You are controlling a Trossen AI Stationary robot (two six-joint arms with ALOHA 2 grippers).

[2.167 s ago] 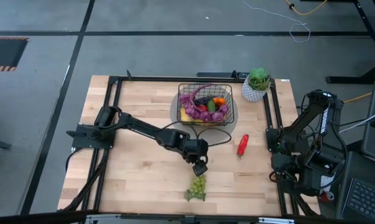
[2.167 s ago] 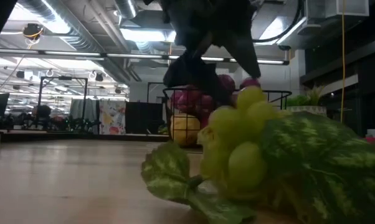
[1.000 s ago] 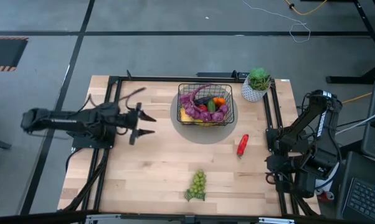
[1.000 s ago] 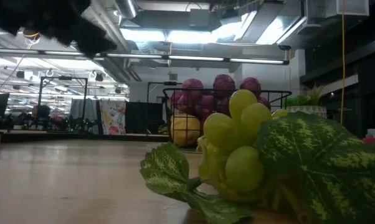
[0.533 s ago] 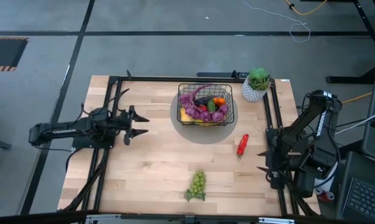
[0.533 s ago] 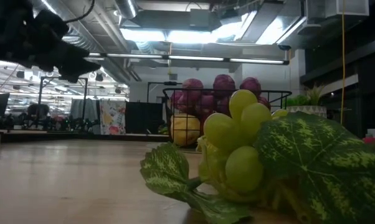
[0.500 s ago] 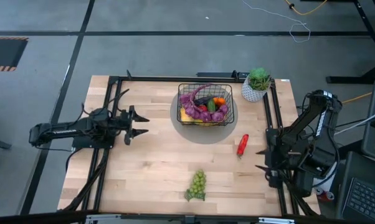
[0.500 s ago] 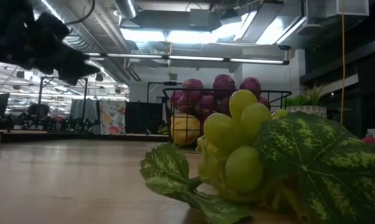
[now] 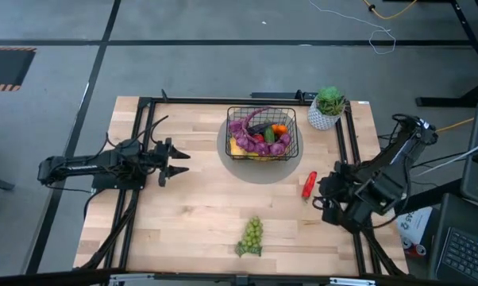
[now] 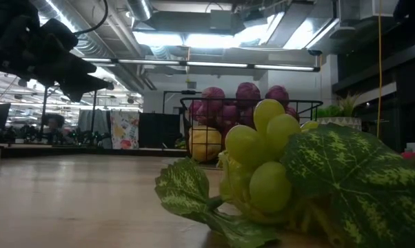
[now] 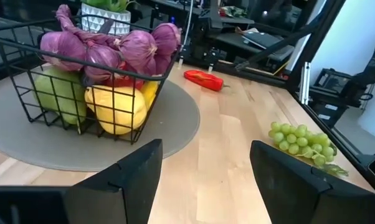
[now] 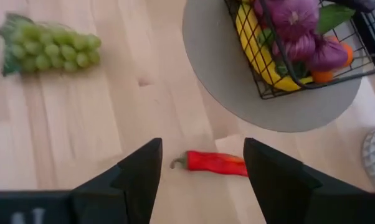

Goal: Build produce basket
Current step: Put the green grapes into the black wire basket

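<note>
Partly: basket [image 9: 261, 132] contents overlapping | green grapes [image 10: 266, 160] leaf-hidden, cropped

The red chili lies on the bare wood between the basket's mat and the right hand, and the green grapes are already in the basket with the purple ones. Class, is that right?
Not quite. The red chili does lie on bare wood near the right hand, but the green grapes are not in the basket. The high view shows them on the table near its front edge, well apart from the basket.
</note>
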